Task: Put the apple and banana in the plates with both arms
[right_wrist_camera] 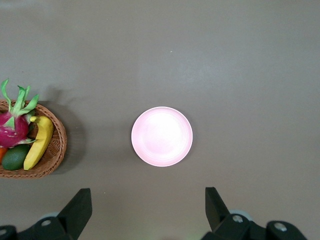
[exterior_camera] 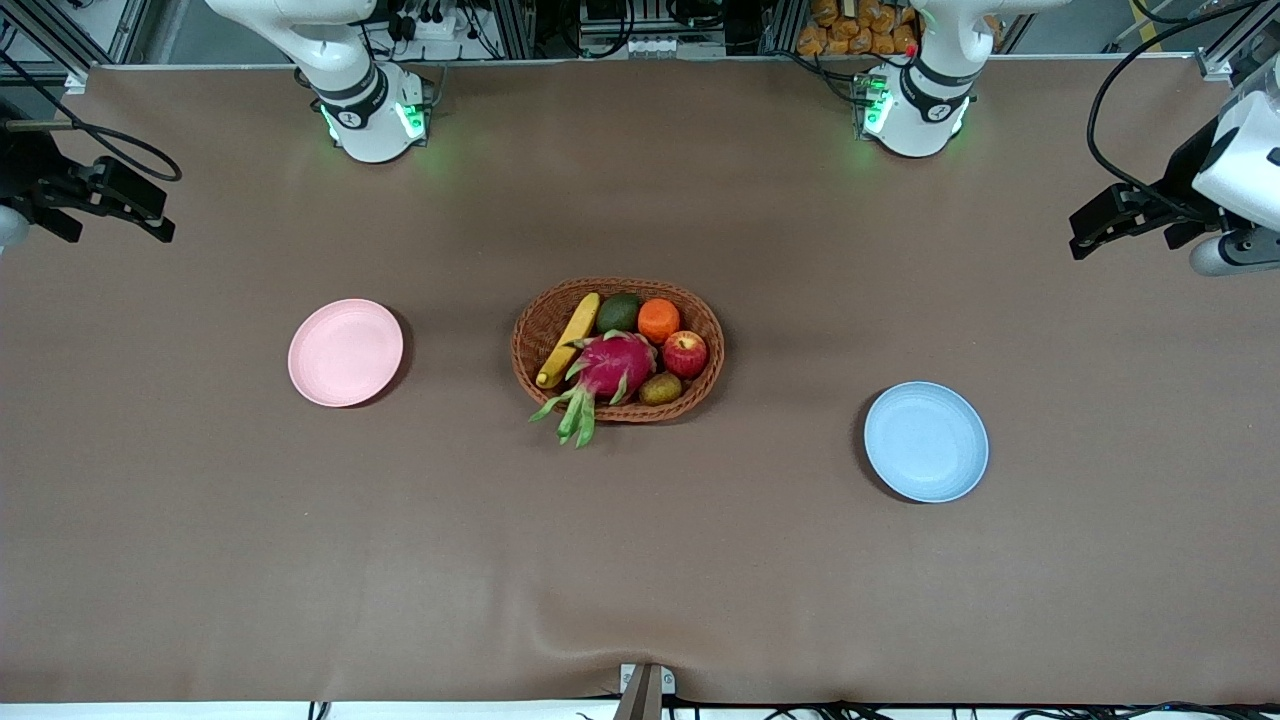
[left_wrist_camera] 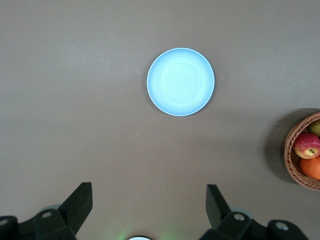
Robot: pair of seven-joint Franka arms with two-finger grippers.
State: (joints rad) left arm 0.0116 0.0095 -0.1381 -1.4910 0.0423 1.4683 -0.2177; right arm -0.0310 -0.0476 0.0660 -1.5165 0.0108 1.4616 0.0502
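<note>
The red apple [exterior_camera: 685, 354] and the yellow banana [exterior_camera: 569, 339] lie in a wicker basket [exterior_camera: 528, 335] at the table's middle. The pink plate [exterior_camera: 345, 352] sits bare toward the right arm's end, the blue plate [exterior_camera: 926, 441] toward the left arm's end. My left gripper [exterior_camera: 1080, 235] hangs open high over the left arm's end of the table; its wrist view shows the gripper [left_wrist_camera: 148, 192] with nothing in it, the blue plate [left_wrist_camera: 180, 82] and the apple [left_wrist_camera: 307, 145]. My right gripper [exterior_camera: 160, 215] hangs open over the right arm's end; its wrist view shows the gripper [right_wrist_camera: 148, 195], the pink plate [right_wrist_camera: 162, 136] and the banana [right_wrist_camera: 39, 142].
The basket also holds a magenta dragon fruit [exterior_camera: 612, 368], an orange [exterior_camera: 658, 320], a green avocado [exterior_camera: 618, 313] and a brown kiwi [exterior_camera: 660, 388]. Brown cloth covers the table, with a small fold at its front edge [exterior_camera: 560, 640].
</note>
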